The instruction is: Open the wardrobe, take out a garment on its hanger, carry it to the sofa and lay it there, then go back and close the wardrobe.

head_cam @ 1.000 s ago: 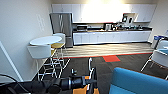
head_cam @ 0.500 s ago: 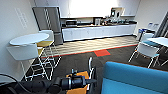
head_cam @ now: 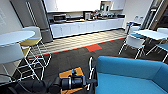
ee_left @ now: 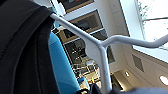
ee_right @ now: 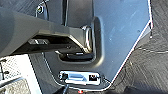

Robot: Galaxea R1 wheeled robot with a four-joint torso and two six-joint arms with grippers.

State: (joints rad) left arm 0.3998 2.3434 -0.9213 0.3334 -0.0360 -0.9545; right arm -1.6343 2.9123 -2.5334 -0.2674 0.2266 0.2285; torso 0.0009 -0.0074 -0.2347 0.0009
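Note:
The blue sofa (head_cam: 130, 75) lies close in front of me at the lower right of the head view. My left arm reaches in low from the left, and its gripper (head_cam: 88, 81) is shut on the thin white hanger (head_cam: 91, 65), which stands just off the sofa's near arm. In the left wrist view the hanger (ee_left: 100, 47) spreads out close up, with the black garment (ee_left: 22, 50) draped over one shoulder of it and the sofa (ee_left: 61, 67) behind. The right wrist view looks down along my own base onto dark carpet.
A round white table (head_cam: 15, 37) with high white stools (head_cam: 32, 42) stands at the left. A white table (head_cam: 152, 33) with white chairs (head_cam: 135, 42) is at the right behind the sofa. A kitchen counter (head_cam: 85, 26) and a fridge (head_cam: 37, 17) line the back wall.
The whole head picture has shifted: the fridge and stools have slid left and the sofa now takes up more of the lower right, so the camera has turned. The hanger stays in my left gripper.

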